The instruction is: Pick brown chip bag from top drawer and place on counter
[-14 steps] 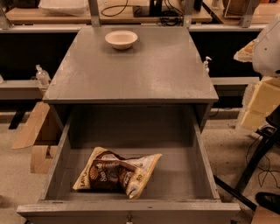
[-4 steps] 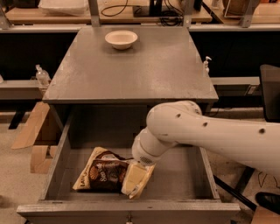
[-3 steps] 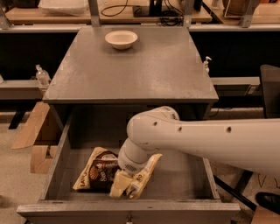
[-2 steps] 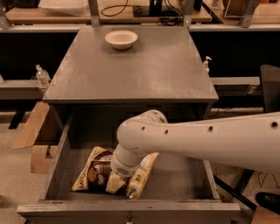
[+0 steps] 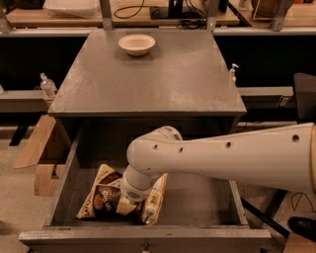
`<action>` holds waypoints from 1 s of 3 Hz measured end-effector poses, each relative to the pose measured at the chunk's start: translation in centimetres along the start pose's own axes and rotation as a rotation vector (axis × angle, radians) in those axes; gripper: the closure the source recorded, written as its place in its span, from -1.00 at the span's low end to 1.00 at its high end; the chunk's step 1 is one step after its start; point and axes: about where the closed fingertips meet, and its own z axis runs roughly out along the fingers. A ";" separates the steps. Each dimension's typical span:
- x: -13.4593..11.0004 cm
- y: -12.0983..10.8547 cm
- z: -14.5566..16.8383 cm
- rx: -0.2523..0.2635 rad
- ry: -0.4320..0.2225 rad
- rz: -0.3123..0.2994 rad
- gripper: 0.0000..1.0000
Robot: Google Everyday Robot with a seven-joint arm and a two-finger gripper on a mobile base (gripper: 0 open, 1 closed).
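The brown chip bag [image 5: 101, 195] lies flat on the bottom of the open top drawer [image 5: 69, 163], toward its front left. My white arm reaches in from the right and bends down into the drawer. The gripper [image 5: 126, 203] is at the end of the wrist, right on top of the bag's middle, and covers part of it. The grey counter [image 5: 163, 74] above the drawer holds only a bowl.
A cream bowl [image 5: 137, 44] stands at the back of the counter. A wooden bench with cables [image 5: 123, 12] runs behind it. Cardboard pieces [image 5: 37, 148] lean on the floor to the left. A small bottle [image 5: 47, 85] sits on a ledge at the left.
My arm came in from the right, reached down into the drawer and slid leftward over the bag. The gripper now sits lower on the bag's middle. The bag has hardly shifted.
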 end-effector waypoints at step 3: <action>-0.4 -1.8 -4.3 -0.001 -0.045 -0.022 1.00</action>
